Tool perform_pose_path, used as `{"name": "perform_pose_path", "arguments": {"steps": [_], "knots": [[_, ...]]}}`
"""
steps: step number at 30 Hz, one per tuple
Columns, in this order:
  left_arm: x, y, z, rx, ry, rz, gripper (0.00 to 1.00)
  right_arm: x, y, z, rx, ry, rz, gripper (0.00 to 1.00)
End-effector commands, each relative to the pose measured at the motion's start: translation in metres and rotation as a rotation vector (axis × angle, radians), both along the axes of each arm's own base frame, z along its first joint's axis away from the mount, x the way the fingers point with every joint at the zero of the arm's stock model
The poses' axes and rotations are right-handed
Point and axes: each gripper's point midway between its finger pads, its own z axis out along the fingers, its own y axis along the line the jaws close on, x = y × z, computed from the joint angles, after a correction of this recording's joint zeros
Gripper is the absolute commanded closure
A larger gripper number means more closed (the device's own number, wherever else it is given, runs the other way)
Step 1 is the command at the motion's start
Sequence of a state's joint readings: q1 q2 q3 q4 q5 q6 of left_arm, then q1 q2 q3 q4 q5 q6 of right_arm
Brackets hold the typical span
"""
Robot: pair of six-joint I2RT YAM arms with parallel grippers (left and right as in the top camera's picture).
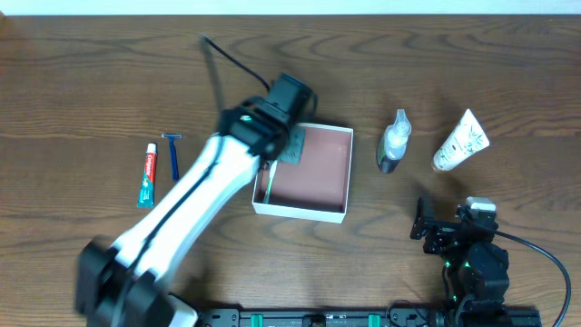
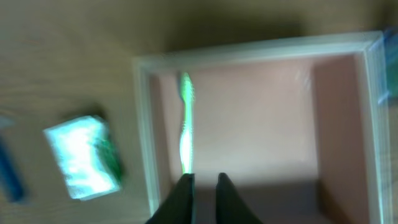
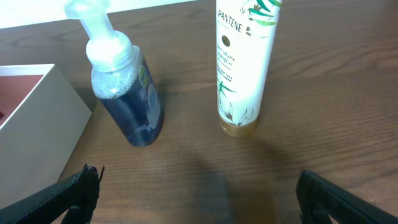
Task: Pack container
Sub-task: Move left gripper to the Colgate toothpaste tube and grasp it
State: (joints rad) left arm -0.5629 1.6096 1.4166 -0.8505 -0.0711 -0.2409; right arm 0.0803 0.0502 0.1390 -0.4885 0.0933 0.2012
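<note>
The container [image 1: 318, 177] is a shallow square white-walled box with a pink-brown inside, at the table's middle. A green toothbrush [image 1: 270, 179] lies inside along its left wall. My left gripper [image 1: 274, 153] hovers over the box's far left corner. In the left wrist view its fingers [image 2: 203, 182] stand slightly apart with nothing between them, just above the toothbrush's [image 2: 185, 127] near end in the container [image 2: 267, 118]. My right gripper [image 1: 451, 229] rests near the front right, wide open [image 3: 208, 199] and empty.
A toothpaste tube [image 1: 147, 174] and a blue razor [image 1: 172, 154] lie left of the box. A pump bottle [image 1: 393, 141] and a white Pantene tube [image 1: 460, 141] lie to its right, both also in the right wrist view. A blurred white-green packet [image 2: 81, 155] lies outside the box's left wall.
</note>
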Motion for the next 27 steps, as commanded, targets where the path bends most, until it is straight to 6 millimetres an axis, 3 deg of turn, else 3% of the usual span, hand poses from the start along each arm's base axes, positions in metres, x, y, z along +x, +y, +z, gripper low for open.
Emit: {"name": "perform_pose_path", "arguments": {"steps": [1,5,10,14,21,27], "knots": [[0.013,0.048,0.054,0.061,-0.163,0.110,0.74,0.000,-0.002,0.000,0.007,-0.004,-0.012,0.01],[0.013,0.116,0.053,0.108,-0.110,0.278,0.61,0.000,-0.002,0.000,0.007,-0.004,-0.013,0.01],[0.013,0.194,0.023,0.132,0.019,0.477,0.45,0.000,-0.002,0.000,0.007,-0.004,-0.013,0.01],[0.016,0.222,-0.005,0.073,0.131,0.470,0.31,0.000,-0.002,0.000,0.007,-0.004,-0.012,0.01],[0.010,0.278,-0.059,0.107,0.297,0.536,0.29,0.000,-0.002,0.000,0.007,-0.004,-0.013,0.01],[0.009,0.293,-0.106,0.109,0.414,0.447,0.29,0.000,-0.002,0.000,0.007,-0.004,-0.012,0.01]]}}
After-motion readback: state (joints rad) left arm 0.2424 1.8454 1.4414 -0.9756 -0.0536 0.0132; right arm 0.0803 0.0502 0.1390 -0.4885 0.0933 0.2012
